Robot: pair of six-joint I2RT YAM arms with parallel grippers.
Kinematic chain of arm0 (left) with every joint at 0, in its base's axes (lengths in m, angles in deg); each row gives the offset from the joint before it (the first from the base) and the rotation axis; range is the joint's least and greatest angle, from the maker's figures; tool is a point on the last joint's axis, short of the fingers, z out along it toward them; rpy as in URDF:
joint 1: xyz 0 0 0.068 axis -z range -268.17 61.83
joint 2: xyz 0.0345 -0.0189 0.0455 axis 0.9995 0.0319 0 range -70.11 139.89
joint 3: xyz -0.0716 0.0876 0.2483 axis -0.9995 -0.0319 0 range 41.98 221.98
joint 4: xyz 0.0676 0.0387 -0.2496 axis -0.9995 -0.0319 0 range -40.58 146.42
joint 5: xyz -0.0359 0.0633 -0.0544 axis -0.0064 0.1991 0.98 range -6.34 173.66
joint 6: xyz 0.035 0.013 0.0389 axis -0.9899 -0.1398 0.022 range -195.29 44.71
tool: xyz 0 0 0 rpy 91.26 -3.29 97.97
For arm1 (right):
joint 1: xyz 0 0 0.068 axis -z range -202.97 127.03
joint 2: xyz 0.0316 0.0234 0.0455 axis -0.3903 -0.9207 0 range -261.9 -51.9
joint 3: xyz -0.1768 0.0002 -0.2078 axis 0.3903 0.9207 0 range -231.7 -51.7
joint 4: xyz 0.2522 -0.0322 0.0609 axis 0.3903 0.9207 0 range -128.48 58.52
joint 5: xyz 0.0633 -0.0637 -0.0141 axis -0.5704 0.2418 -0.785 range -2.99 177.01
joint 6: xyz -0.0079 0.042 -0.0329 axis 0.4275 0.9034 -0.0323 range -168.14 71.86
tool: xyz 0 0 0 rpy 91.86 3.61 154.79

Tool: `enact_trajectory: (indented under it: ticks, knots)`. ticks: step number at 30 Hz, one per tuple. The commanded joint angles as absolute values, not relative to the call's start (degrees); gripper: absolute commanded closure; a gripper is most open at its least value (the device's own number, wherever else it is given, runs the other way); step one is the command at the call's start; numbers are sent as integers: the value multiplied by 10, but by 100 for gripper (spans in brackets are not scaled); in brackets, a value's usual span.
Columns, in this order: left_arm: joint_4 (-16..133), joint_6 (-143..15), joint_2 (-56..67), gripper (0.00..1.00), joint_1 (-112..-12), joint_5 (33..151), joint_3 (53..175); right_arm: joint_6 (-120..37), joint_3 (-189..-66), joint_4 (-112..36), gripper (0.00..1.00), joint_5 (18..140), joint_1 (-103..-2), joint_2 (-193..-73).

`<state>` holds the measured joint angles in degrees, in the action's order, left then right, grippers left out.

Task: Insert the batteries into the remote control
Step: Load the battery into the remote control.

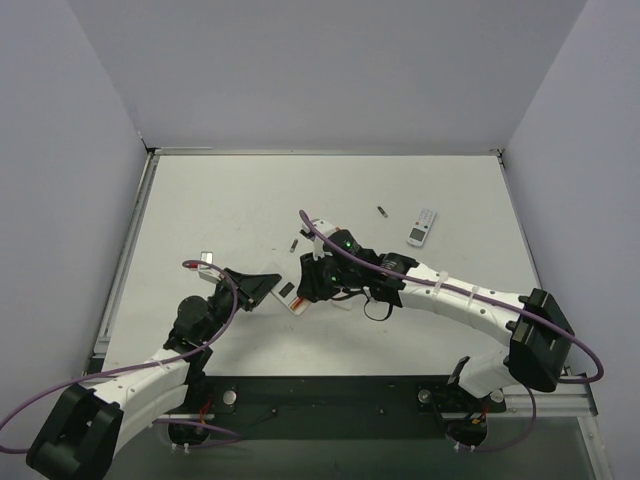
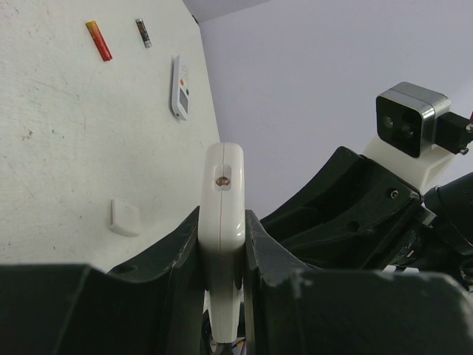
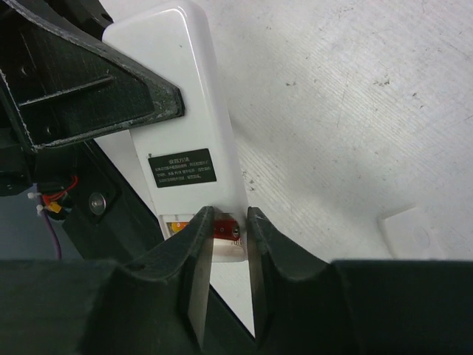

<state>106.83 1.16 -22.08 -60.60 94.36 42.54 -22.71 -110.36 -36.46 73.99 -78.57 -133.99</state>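
Your right gripper (image 3: 230, 217) first: the jaws are nearly together, one fingertip on either side of a red battery (image 3: 224, 231). The battery sits in the open compartment at the near end of the remote control (image 3: 185, 103). Pinching it or only flanking it, you can't tell; the pads run too close to it to show contact. The remote's plain white back faces this wrist camera, with a black label (image 3: 182, 168) just above the compartment.

Your left gripper (image 2: 222, 218) is clenched on the remote control. The remote sits edge-on between the two fingers, its rounded end poking up past the tips. In the right wrist view one left finger (image 3: 96, 81) lies across the far end of the remote's back, so the two grippers are at opposite ends of it. From above, the remote is tilted between them, over the near middle of the table (image 1: 240, 200).

Outward from there:
- A small white cover (image 2: 124, 217) lies flat on the table near the held remote, and the right wrist view shows it off to the right.
- The other red battery (image 2: 98, 40) lies loose farther out, well apart from the grippers.
- A dark battery (image 2: 143, 32) lies near it.
- Past those is a white-faced remote (image 2: 179, 87) with grey buttons, toward the far right of the table in the top view.
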Motion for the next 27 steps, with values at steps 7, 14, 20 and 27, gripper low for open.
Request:
enact_trajectory:
  ticks: [7, 14, 20, 27]
  knots:
    - [1160, 1, -236, 100, -600, 946, 394, -188, -1086, -380, 57, 699, -767, -1269]
    - [1166, 14, -243, 100, -600, 950, 401, -127, -1023, -479, 52, 645, -733, -1232]
    - [1184, 34, -256, 100, -600, 951, 407, -86, -983, -555, 53, 592, -708, -1244]
    - [1184, 42, -261, 100, -600, 951, 408, -39, -955, -635, 64, 543, -687, -1257]
